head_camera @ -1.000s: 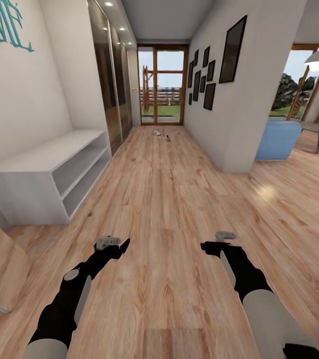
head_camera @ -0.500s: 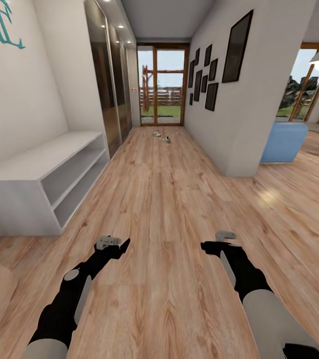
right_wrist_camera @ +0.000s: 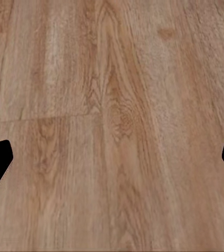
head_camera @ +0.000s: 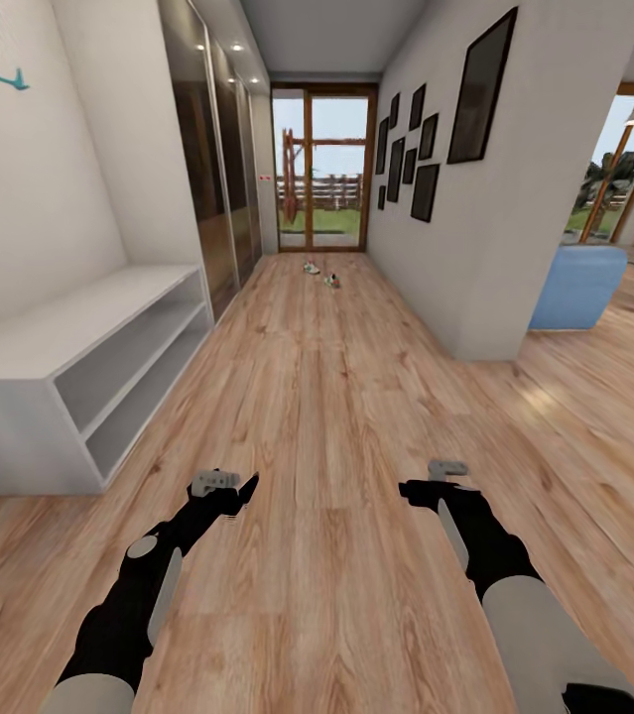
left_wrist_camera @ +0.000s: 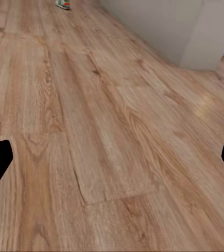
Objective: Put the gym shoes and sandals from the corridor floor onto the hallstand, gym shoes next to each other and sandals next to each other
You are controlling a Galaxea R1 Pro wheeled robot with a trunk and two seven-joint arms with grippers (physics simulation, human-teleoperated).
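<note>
The small white shoes with green marks (head_camera: 318,272) lie on the light brown wood-plank floor (head_camera: 336,397), far ahead of both hands. The left hand (head_camera: 240,492) and right hand (head_camera: 414,490) are spread, empty and about equally distant.

We see a bright hallway. Daylight comes in through the glass door (head_camera: 320,169) at twelve o'clock, and small ceiling lights (head_camera: 219,35) glow at eleven. A shiny patch sits on the wood floor (head_camera: 530,392) at three o'clock. Walls lean outward at the picture's edges. Far shoes (head_camera: 318,273) look tiny and fuzzy. Both wrist views look soft and blurry.
</note>
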